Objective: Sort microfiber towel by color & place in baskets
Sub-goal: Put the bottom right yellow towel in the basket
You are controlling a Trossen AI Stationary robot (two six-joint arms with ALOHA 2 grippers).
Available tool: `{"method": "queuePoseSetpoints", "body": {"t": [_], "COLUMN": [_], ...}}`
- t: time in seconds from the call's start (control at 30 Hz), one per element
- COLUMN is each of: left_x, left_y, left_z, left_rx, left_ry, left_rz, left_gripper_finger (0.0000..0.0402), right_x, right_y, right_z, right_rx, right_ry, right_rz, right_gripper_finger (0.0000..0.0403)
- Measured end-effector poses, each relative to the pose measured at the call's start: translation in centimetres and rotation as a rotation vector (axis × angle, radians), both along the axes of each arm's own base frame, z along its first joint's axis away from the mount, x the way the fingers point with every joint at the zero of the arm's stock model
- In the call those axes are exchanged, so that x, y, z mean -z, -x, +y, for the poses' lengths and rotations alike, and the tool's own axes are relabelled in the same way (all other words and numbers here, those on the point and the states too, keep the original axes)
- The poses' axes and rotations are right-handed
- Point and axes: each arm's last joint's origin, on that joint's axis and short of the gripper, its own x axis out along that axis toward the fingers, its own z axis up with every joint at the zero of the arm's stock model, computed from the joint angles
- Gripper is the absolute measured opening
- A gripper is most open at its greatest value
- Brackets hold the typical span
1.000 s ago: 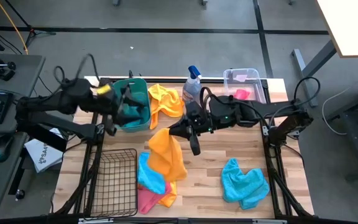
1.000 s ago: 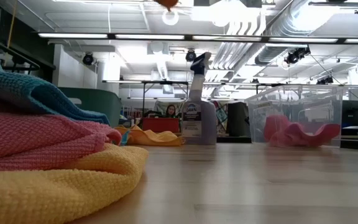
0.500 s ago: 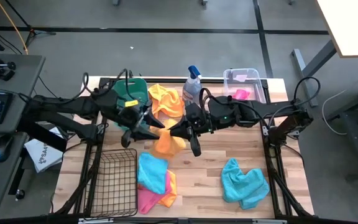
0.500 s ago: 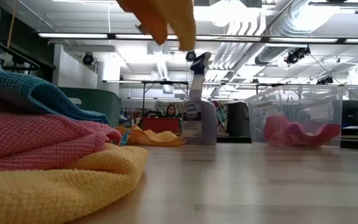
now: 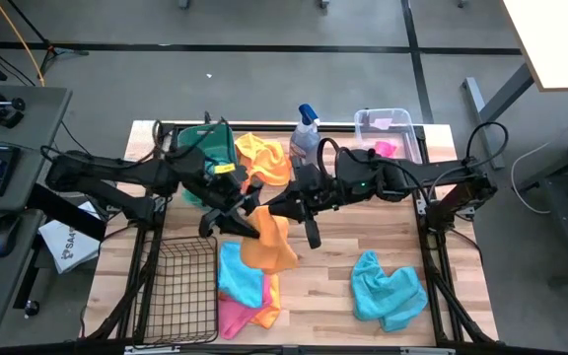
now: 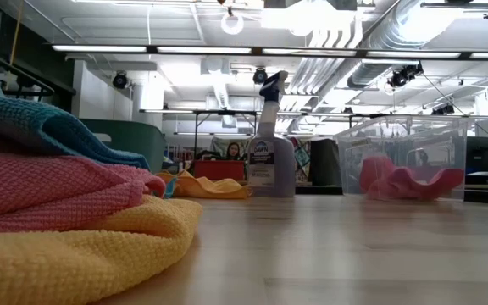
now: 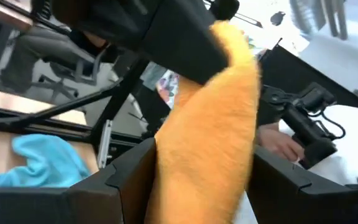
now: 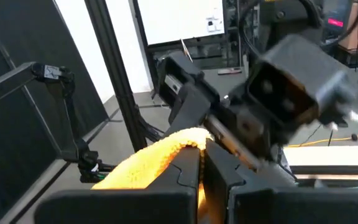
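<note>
Two grippers meet mid-bench from above, the right gripper [image 5: 272,209] pinching an orange towel [image 5: 269,240] that hangs long-axis down, the left gripper [image 5: 237,202] just beside it; the left wrist view shows its fingers [image 7: 120,180] spread around the cloth, the right wrist view fingers [image 8: 185,177] pressed together on it.

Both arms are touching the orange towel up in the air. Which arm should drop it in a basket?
Probably the left. The left gripper reaches the orange towel, which the right gripper pinches, and sits nearer the teal tub beside another orange towel.
</note>
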Motion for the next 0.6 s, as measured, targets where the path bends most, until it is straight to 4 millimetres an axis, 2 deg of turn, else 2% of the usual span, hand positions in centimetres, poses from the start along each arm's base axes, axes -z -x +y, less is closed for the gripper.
{"method": "queuePoseSetpoints", "body": {"t": [0.1, 0.27, 0.37, 0.47, 0.5, 0.6], "left_x": [0.5, 0.4, 0.4, 0.5, 0.5, 0.7], "left_y": [-0.7, -0.8, -0.7, -0.5, -0.3, 0.3], "left_z": [-0.1, -0.2, -0.2, 0.0, 0.2, 0.7], "left_rx": [0.023, 0.06, 0.059, 0.078, 0.083, 0.064], "left_ry": [-0.008, -0.043, -0.058, -0.08, -0.082, -0.087], "left_rz": [0.002, -0.052, -0.052, -0.048, -0.033, 0.029], "left_gripper_finger": [0.0211, 0.02, 0.0145, 0.0046, 0.0024, 0.0014], "right_x": [0.0, 0.2, 0.2, 0.2, 0.2, 0.2], "right_y": [0.0, 0.0, 0.0, 0.0, 0.0, 0.0], "right_z": [0.0, 0.0, 0.0, 0.0, 0.0, -0.1], "right_rx": [-0.001, 0.0, 0.0, 0.007, 0.011, 0.054], "right_ry": [0.006, 0.008, 0.007, -0.028, -0.039, -0.036], "right_rz": [0.003, 0.014, 0.015, 0.023, 0.027, 0.028], "right_gripper_finger": [0.0, 0.0, 0.0007, 0.003, 0.0043, 0.0096]}}
